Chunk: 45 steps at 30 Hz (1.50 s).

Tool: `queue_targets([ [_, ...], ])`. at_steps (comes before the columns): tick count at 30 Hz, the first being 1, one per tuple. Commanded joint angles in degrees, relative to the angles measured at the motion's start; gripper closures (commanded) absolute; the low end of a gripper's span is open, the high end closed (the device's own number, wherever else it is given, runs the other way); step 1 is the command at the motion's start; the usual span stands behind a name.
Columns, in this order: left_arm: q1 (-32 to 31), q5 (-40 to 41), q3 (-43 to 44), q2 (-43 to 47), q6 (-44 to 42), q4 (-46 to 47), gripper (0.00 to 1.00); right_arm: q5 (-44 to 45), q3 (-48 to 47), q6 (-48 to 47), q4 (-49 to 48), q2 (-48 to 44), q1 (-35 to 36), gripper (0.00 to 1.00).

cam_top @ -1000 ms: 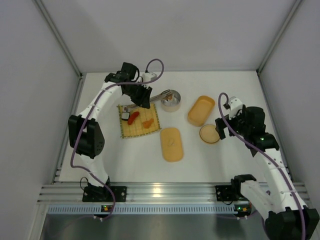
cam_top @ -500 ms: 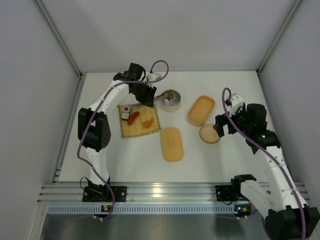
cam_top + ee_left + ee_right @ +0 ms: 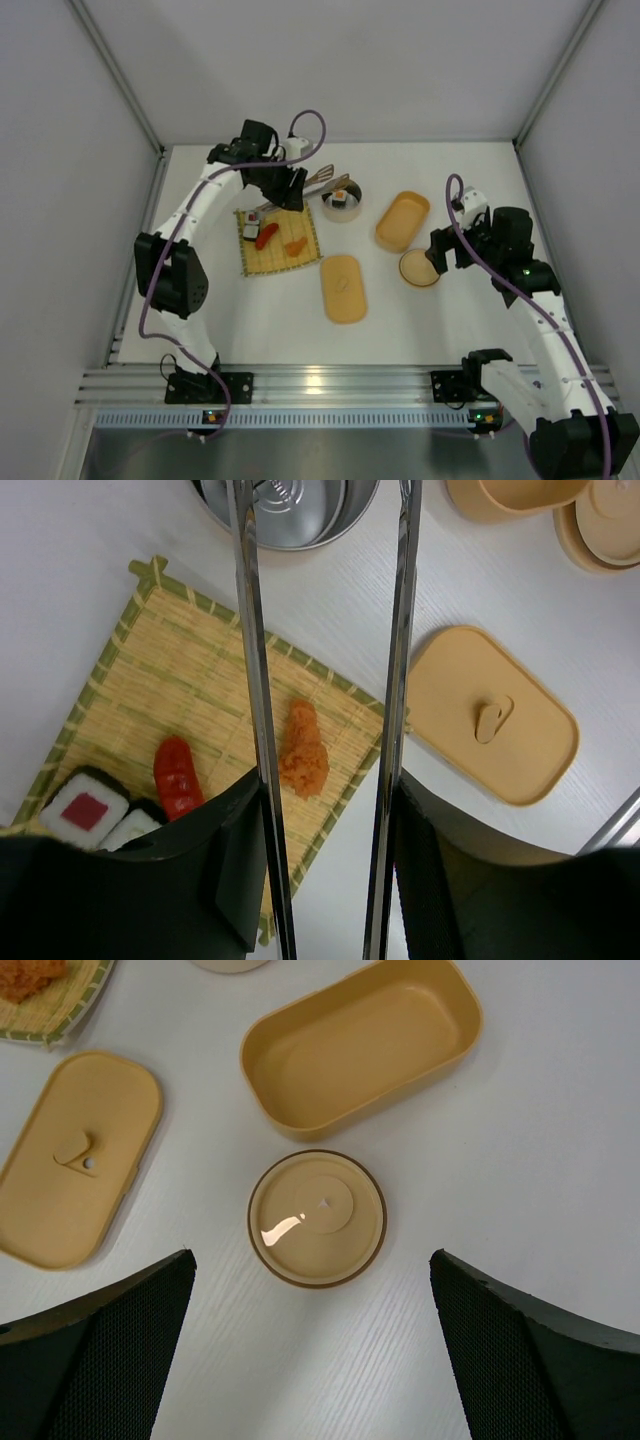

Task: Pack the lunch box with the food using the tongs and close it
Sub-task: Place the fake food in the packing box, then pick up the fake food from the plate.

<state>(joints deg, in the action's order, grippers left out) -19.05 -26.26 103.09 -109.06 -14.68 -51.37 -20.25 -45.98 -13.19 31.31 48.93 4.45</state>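
Left tool [image 3: 325,810]: clamped on the tongs [image 3: 250,630], one thin arm against each finger, arms spread and reaching over the steel bowl [image 3: 290,510].
Right tool [image 3: 312,1258]: jaws wide apart, holding nothing, above the round tan lid [image 3: 316,1210].
Lunch box [image 3: 360,1045]: open, on the bench [image 3: 560,1140], its oblong lid [image 3: 75,1160] flat nearby.
Food [image 3: 302,750]: red, orange and white pieces on the woven mat [image 3: 170,670].

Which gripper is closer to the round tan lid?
Right. The right gripper hovers well above the round tan lid, beside the lunch box. The left gripper is far across the table, by the mat, holding the tongs.
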Motion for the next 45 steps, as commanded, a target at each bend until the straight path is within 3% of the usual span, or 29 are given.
queue_targets([
  [1, 3.9, -0.7, -2.4, 10.2, 0.3, -2.0, 0.48, -1.2, -2.5, 1.1, -2.0, -0.1, -0.8, 0.01],
  [7, 14.6, 2.8, -9.3, 18.9, -3.4, -8.0, 0.48, -1.5, -2.5, 1.8, -2.2, 0.1, -0.8, 0.01],
  [14, 17.7, 13.6, -21.4, 24.8, 0.1, -5.9, 0.47, -1.5, -3.0, 1.3, -2.0, 1.6, -0.8, 0.01],
  [25, 17.6, 22.3, -30.8, 28.5, 10.4, 0.3, 0.42, -1.0, -3.2, 0.8, -1.8, 1.7, -0.8, 0.01],
  [38, 15.9, 25.1, -32.9, 26.9, 11.3, 6.6, 0.44, -1.1, -2.8, 0.4, -2.1, 2.7, -0.8, 0.01],
  [45, 11.1, 27.5, -34.1, 25.7, 12.3, 7.5, 0.44, -1.0, -2.6, 0.3, -2.2, 2.9, -0.8, 0.01],
])
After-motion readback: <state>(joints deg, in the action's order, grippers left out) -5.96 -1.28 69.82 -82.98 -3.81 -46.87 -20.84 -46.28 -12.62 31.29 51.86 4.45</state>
